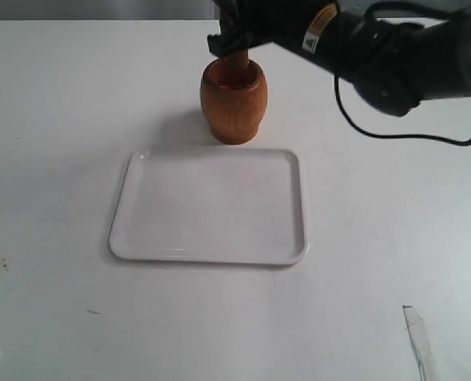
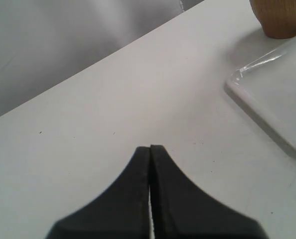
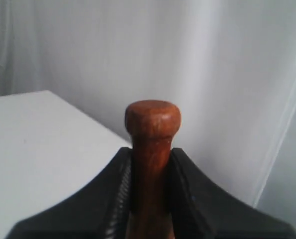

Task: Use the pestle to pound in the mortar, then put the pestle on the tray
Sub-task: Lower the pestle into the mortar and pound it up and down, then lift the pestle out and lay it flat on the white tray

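Observation:
The light brown wooden mortar [image 1: 234, 99] stands upright on the table just behind the white tray [image 1: 132, 230]. The dark brown pestle [image 1: 239, 63] stands inside the mortar, its lower end hidden by the rim. My right gripper [image 1: 237, 41] is shut on the pestle's handle; in the right wrist view the round knob of the pestle [image 3: 152, 119] sticks out past my right gripper [image 3: 151, 152]. My left gripper [image 2: 150, 148] is shut with nothing in it and hovers over bare table, apart from the tray [image 2: 277, 99] and the foot of the mortar [image 2: 280, 17].
The white table [image 1: 61, 119] carries only the mortar and tray. A black cable [image 1: 402, 135] hangs from the right arm over the table's right side. A pale curtain [image 3: 213, 74] backs the scene.

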You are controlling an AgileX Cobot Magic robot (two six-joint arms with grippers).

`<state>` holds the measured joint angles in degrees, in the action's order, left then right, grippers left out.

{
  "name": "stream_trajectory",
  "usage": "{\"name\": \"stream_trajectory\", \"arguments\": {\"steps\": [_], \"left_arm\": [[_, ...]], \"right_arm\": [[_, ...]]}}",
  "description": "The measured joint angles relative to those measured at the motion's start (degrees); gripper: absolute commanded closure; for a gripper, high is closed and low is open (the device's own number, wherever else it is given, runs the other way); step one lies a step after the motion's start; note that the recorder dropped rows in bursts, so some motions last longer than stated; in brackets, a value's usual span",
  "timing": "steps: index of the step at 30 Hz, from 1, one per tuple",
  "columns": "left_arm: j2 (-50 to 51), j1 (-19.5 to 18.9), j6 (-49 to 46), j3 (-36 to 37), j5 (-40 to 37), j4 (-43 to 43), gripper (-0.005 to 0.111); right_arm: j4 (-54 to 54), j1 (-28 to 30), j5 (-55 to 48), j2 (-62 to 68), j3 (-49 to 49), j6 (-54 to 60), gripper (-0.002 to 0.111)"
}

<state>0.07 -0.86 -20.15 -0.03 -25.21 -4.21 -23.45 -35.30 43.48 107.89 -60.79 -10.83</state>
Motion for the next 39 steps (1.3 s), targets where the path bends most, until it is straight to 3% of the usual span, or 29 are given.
{"name": "stream_trajectory", "arguments": {"steps": [5, 9, 12, 15, 19, 27, 30, 36, 39], "left_arm": [[0.00, 0.00, 0.00, 0.00, 0.00, 0.00, 0.107], [0.00, 0.00, 0.00, 0.00, 0.00, 0.00, 0.107], [0.00, 0.00, 0.00, 0.00, 0.00, 0.00, 0.107], [0.00, 0.00, 0.00, 0.00, 0.00, 0.00, 0.107], [0.00, 0.00, 0.00, 0.00, 0.00, 0.00, 0.107], [0.00, 0.00, 0.00, 0.00, 0.00, 0.00, 0.107], [0.00, 0.00, 0.00, 0.00, 0.00, 0.00, 0.107], [0.00, 0.00, 0.00, 0.00, 0.00, 0.00, 0.107], [0.00, 0.00, 0.00, 0.00, 0.00, 0.00, 0.107]], "right_arm": [[-5.39, 0.00, -1.43, -11.80, 0.00, 0.84, 0.108], [-16.20, 0.00, -12.71, -23.64, 0.00, -6.30, 0.108], [-38.13, 0.00, -22.23, -27.65, 0.00, -27.92, 0.108], [-69.06, -0.38, -19.68, -27.46, 0.13, -59.60, 0.108], [-75.72, -4.49, -13.13, -25.29, 1.82, -68.59, 0.108], [-76.47, -14.21, -25.51, -10.98, 1.82, -60.91, 0.108], [-76.57, -16.40, -33.79, -7.33, 1.95, -51.84, 0.108], [-76.66, -20.83, -62.79, -4.97, 1.95, -26.06, 0.108], [-68.40, -21.07, -65.51, -4.97, 1.54, -17.49, 0.108]]}}
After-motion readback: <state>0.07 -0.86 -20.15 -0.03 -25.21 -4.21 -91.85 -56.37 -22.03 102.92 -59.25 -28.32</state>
